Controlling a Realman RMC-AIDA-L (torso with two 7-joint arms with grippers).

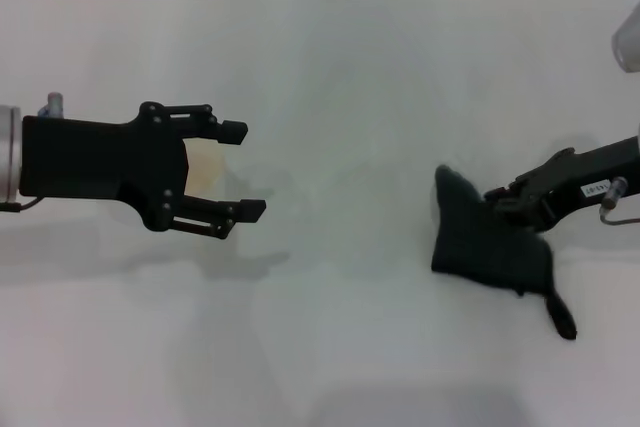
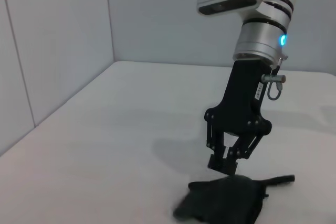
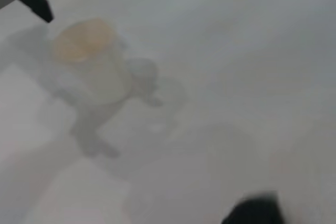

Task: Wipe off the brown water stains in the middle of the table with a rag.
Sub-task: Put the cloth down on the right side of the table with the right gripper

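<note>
Rag (image 1: 490, 237) down on the table (image 1: 330, 347), on the robot's right side, bunched dark with a narrow tail trailing toward the near edge. Right gripper (image 2: 222, 164) angled down right at its upper edge, fingertips drawn close together and touching or just above the cloth; impossible to tell whether a fold is actually pinched. Left gripper (image 1: 245, 170) hovering on the left side, fingers spread wide, holding nothing, directly over a faint orange-brown patch (image 1: 205, 167). Brown water stains (image 3: 84, 40) pale and thin in the right wrist view, well apart from the rag, with a fainter wet sheen spreading beside them.

Likely step: letting go of the rag on the table. Any new grip best done by biting deep into the bunched middle rather than the thin edge, so no slipping out under drag. Then across toward the stain low and flat, cloth pressed down evenly. Worth pulling the left arm clear first, to avoid a clash over the blotch.
</note>
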